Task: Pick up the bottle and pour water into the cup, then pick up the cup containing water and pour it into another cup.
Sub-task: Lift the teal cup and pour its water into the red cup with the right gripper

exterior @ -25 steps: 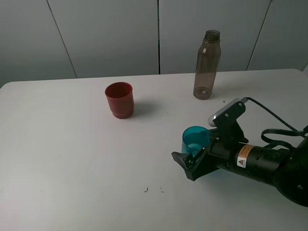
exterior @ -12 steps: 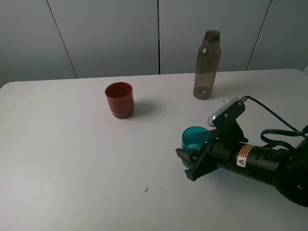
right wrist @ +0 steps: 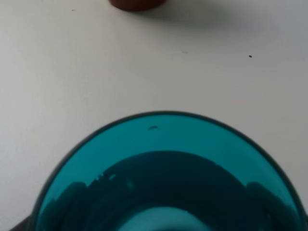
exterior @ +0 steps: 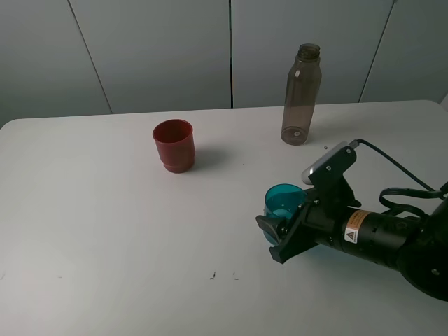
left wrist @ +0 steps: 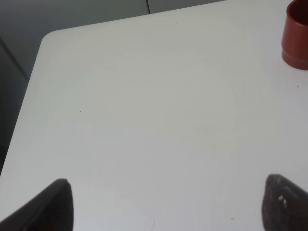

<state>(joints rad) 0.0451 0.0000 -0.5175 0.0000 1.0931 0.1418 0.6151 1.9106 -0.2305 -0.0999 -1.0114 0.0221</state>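
Observation:
The teal cup (exterior: pixel 283 201) stands on the white table at the front right. It fills the right wrist view (right wrist: pixel 163 139), with a dark water line inside. My right gripper (exterior: pixel 282 222) is shut on the teal cup, and the near finger presses its side. The red cup (exterior: pixel 173 145) stands upright at the middle left, apart from both grippers; it also shows in the left wrist view (left wrist: pixel 296 36) and the right wrist view (right wrist: pixel 137 4). The grey-brown bottle (exterior: pixel 302 94) stands uncapped at the back right. My left gripper (left wrist: pixel 166 207) is open and empty over bare table.
The white table (exterior: pixel 105 231) has a rounded far-left corner (left wrist: pixel 45 38) and a grey panelled wall behind it. The right arm's black body and cable (exterior: pixel 392 234) lie low over the table's front right.
My right gripper's near finger has closed in against the teal cup. The cup, bottle and red cup have stayed in place.

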